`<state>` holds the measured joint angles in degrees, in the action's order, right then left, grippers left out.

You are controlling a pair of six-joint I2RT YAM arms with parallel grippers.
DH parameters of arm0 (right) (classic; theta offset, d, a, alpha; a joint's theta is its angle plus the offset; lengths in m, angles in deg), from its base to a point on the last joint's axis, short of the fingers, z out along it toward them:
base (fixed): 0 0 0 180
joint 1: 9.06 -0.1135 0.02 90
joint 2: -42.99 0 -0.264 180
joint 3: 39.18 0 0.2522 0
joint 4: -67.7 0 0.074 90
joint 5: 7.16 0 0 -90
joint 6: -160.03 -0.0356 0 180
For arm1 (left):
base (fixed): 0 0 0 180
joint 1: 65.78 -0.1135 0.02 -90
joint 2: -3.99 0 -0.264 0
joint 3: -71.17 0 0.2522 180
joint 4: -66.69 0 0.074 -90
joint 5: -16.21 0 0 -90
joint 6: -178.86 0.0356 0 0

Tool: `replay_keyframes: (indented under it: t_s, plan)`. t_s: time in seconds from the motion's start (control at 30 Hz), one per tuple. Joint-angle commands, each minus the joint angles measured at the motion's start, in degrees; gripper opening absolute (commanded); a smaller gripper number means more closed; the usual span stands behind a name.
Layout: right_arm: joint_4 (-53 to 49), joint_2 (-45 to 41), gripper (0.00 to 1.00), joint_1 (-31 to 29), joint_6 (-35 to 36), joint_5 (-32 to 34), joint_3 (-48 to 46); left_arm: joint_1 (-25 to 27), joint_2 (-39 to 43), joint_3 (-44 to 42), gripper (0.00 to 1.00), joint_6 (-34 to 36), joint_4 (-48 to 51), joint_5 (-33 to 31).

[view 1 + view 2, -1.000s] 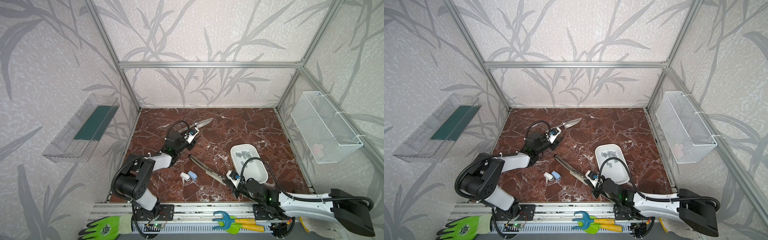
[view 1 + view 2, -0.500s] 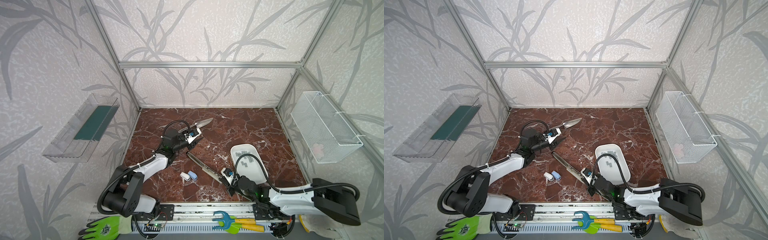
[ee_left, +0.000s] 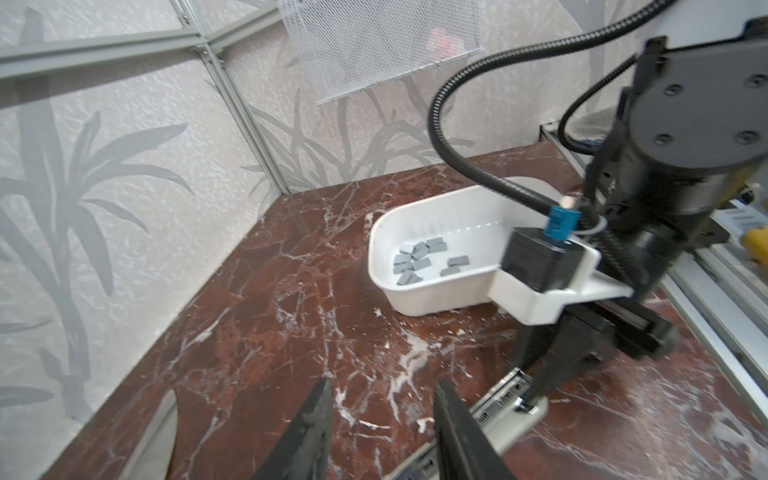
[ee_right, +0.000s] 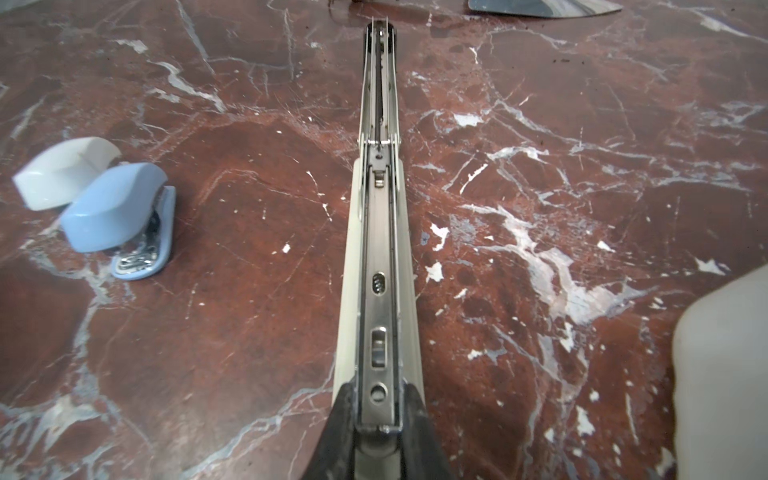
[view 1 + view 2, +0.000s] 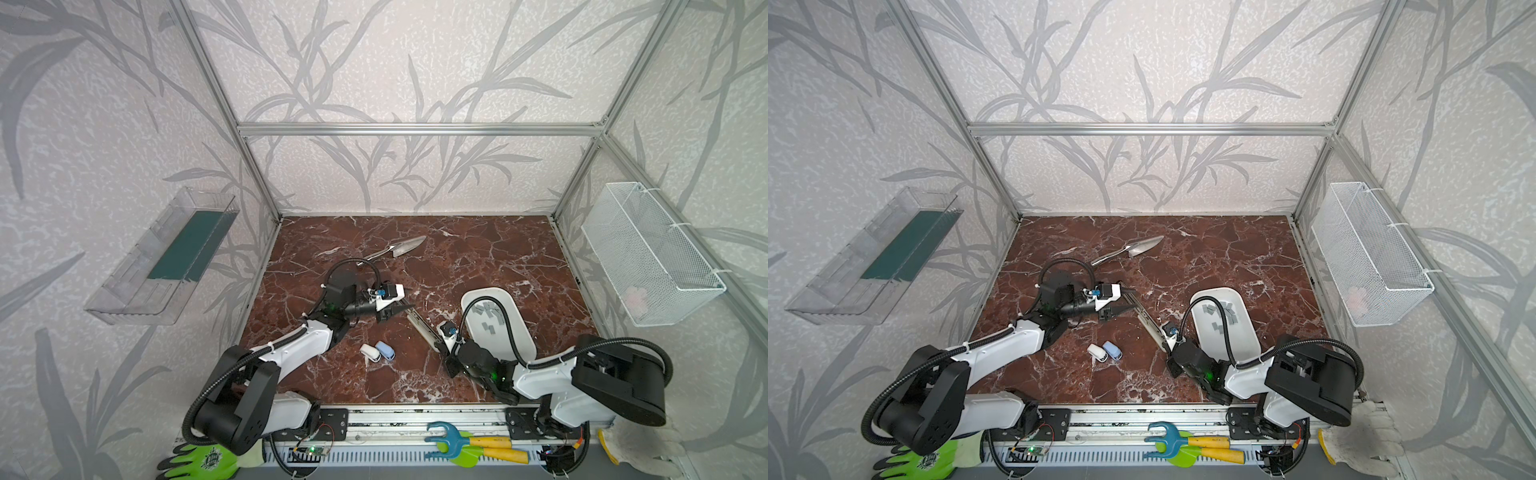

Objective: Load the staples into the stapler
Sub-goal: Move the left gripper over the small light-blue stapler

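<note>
White arms (image 5: 299, 347), ribbed black cables (image 3: 435, 116), black fingers (image 3: 309, 436)

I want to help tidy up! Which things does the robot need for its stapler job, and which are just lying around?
Needed: long open stapler, grey staples, white tray.
Lying about: blue mini stapler, white mini stapler, trowel, wire basket.

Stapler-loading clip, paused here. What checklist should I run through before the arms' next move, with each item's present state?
1. Stapler lies opened flat, channel facing up: ok.
2. Right pincer shut on the stapler's end: ok.
3. Left pincer open and empty: ok.
4. Staples lying loose in the white tray: ok.
5. A strip picked up for loading: not ok.
6. Channel free of old staples: cannot tell.
</note>
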<state>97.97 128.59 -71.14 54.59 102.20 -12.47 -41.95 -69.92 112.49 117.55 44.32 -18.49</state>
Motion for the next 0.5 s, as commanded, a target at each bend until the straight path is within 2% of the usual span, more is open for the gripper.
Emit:
replay_keyframes:
  t_s: [0.0,0.1,0.17,0.27,0.47]
  plan:
    - [2.28,3.01,0.09,0.47,-0.91,-0.3,1.41,0.61,0.87,-4.87,0.42,-5.84,-8.53,-2.27]
    - [0.07,2.95,0.16,0.5,-0.48,-1.68,2.96,0.68,1.92,-7.74,0.43,-10.76,-8.96,-14.27]
    - [-1.97,2.49,0.24,0.47,-0.34,-1.43,4.07,0.62,3.34,-6.95,0.43,-11.63,-3.04,-19.79]
    - [-5.28,0.65,0.33,0.56,0.22,-0.6,4.8,0.68,6.08,-5.17,0.42,-11.68,4.46,-22.72]
    - [-11.33,-8.85,0.55,0.48,2.99,-4.43,5.59,0.69,9.03,-7.56,0.43,-14.65,1.97,-25.79]
